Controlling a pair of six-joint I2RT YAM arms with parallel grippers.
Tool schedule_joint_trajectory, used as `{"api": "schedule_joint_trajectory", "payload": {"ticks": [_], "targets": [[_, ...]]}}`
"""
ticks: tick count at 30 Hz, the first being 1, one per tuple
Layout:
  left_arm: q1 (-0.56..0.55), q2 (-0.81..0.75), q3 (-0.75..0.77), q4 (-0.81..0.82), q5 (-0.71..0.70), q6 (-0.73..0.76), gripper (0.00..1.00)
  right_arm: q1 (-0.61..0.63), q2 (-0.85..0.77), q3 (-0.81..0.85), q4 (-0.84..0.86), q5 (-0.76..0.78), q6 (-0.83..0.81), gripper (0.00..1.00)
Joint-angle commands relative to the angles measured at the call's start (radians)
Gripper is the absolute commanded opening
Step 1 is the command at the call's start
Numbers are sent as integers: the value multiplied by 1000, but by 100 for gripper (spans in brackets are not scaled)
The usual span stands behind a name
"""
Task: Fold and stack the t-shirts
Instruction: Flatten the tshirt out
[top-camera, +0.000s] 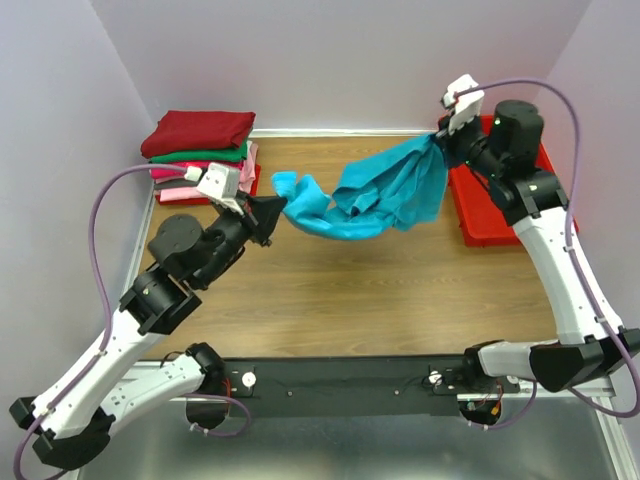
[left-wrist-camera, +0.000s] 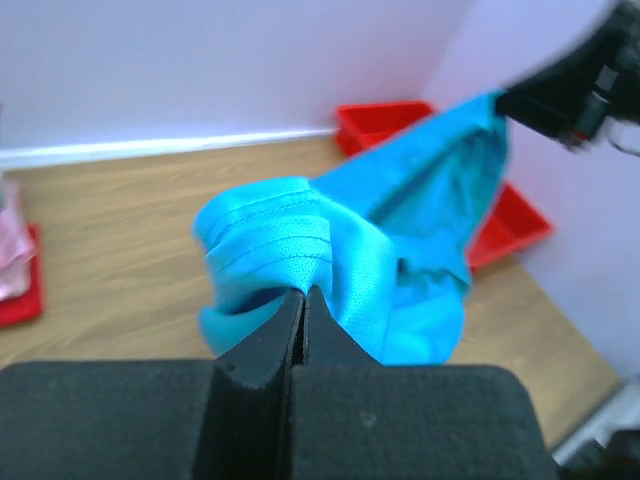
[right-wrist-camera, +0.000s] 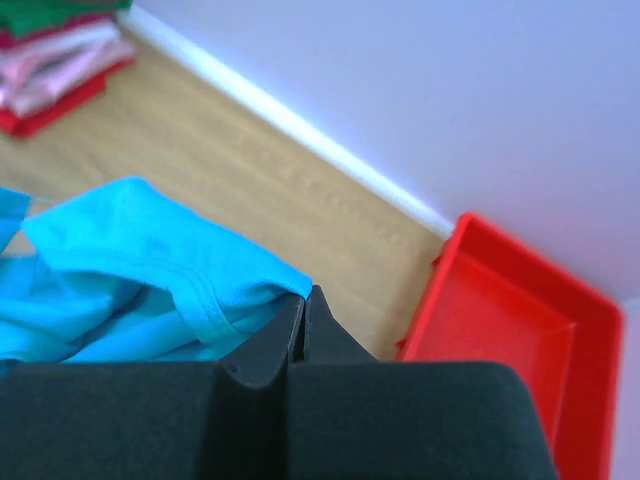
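Above the table, top view: teal t-shirt (top-camera: 385, 195) sags between left gripper (top-camera: 272, 215) and right gripper (top-camera: 440, 135); folded stack (top-camera: 200, 150) far left.
Left wrist: jaws pinch bunched hem.
Right wrist: jaws pinch another edge; red bin (right-wrist-camera: 510, 330) beyond.
Step, likely: spreading. Next needs pulling taut, laying flat.

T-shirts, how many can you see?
6. A teal t-shirt hangs between the left claw and right claw. Five lie folded, piled at the back left: dark red, green, magenta, grey, light pink. More may hide inside.
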Motion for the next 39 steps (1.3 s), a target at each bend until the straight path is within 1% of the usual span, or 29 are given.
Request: {"api": "schedule_joint_trajectory", "payload": {"ticks": [1,2,4,5,8,9,11,12,13,15,16,17,19,20,21,22,23,24,26,27,28,29,30,31,32,34,35,36,39], "targets": [[1,-67,-67,159,437,14,0,-16,-23,134,-29,52,34,0],[1,-96,-87,190,571,0,0,-18,-17,178,-33,46,40,0],[-4,-133,-154,270,675,-60,0,-19,9,206,-44,7,68,1],[-16,-144,-208,285,735,-78,0,-19,22,221,-47,-42,88,0],[-50,-172,-298,358,783,-158,0,-21,107,244,-47,-127,131,0],[-85,-172,-346,370,795,-167,7,-20,132,255,-46,-204,158,0],[-131,-161,-393,391,818,-198,33,-16,227,277,-44,-283,186,0],[-169,-150,-430,407,838,-215,52,-6,258,307,-44,-347,195,0],[-251,-129,-437,416,830,-218,61,5,296,322,-43,-375,201,0],[-347,-112,-414,387,733,-177,71,46,388,359,-44,-401,194,0],[-404,-104,-391,299,678,-155,73,62,416,391,-44,-403,189,0],[-413,-107,-365,243,548,-132,74,69,437,407,-44,-408,191,0],[-413,-127,-301,153,400,-80,76,77,492,431,-46,-400,200,0],[-413,-162,-285,78,200,-66,80,77,505,442,-46,-382,198,0],[-413,-182,-274,53,109,-43,85,77,514,438,-46,-344,192,0],[-412,-217,-279,45,29,-22,92,77,517,426,-46,-331,182,0],[-410,-225,-283,54,-45,-3,96,77,517,412,-46,-330,176,0],[-407,-218,-294,106,-150,77,98,77,510,398,-44,-342,171,0],[-394,-173,-305,169,-231,142,98,77,500,357,-44,-368,172,0],[-381,-143,-308,207,-230,185,99,76,493,344,-44,-378,172,0],[-339,-106,-308,271,-225,211,98,79,485,327,-41,-386,171,0],[-309,-31,-303,298,-213,230,98,79,465,317,-41,-386,169,1],[-230,35,-303,356,-178,244,98,79,454,295,-41,-383,163,0],[-184,35,-309,356,-123,262,98,79,444,287,-40,-383,163,0],[-142,81,-318,428,-19,289,98,79,419,271,-40,-382,160,0],[-73,129,-349,495,74,357,98,79,399,257,-38,-386,159,0],[-46,184,-355,534,138,400,98,79,382,249,-37,-386,159,0],[-45,218,-352,542,158,478,98,77,376,246,-35,-389,160,0],[-45,343,-337,537,206,547,97,79,359,231,-33,-386,163,0]]}}
